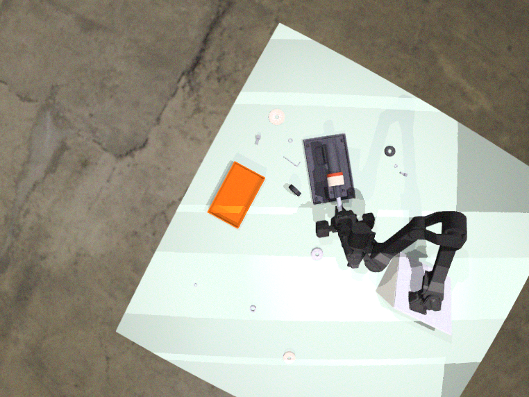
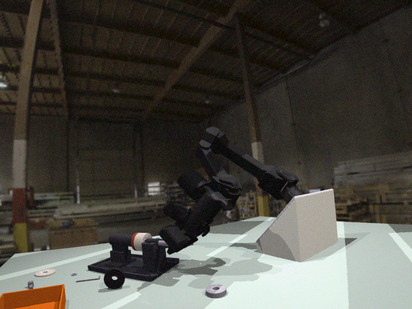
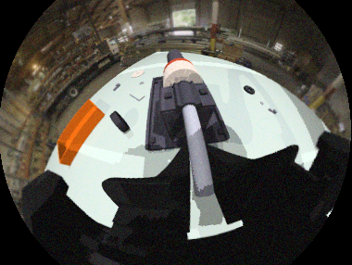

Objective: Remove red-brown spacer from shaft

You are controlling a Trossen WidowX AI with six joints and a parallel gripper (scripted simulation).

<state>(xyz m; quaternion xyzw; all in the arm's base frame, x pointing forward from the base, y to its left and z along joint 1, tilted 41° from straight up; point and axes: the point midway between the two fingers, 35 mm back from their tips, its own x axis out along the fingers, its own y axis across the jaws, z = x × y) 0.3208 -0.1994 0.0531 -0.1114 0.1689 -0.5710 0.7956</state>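
Note:
The grey shaft (image 1: 339,202) (image 2: 161,243) (image 3: 196,134) sticks out of the near support (image 2: 153,254) (image 3: 186,94) of the dark fixture. My gripper (image 1: 340,210) (image 2: 168,245) (image 3: 192,146) is shut on its free end, just outside that support. The red-brown spacer (image 1: 334,174) (image 2: 133,241) (image 3: 177,60) is a thin band up on the shaft line, against the big dark housing (image 1: 333,159) (image 2: 120,239) (image 3: 174,54). Wider cream spacer material (image 1: 335,180) (image 2: 141,241) (image 3: 182,74) sits between it and the near support. The shaft inside the spacers and housing is hidden.
An orange tray (image 1: 237,192) (image 3: 81,132) and a black ring on edge (image 1: 294,190) (image 3: 119,121) are left of the fixture. A lilac ring (image 1: 313,255) (image 2: 216,294) lies near the gripper. A pale disc (image 1: 272,119), a hex key (image 1: 291,161) and small hardware lie around.

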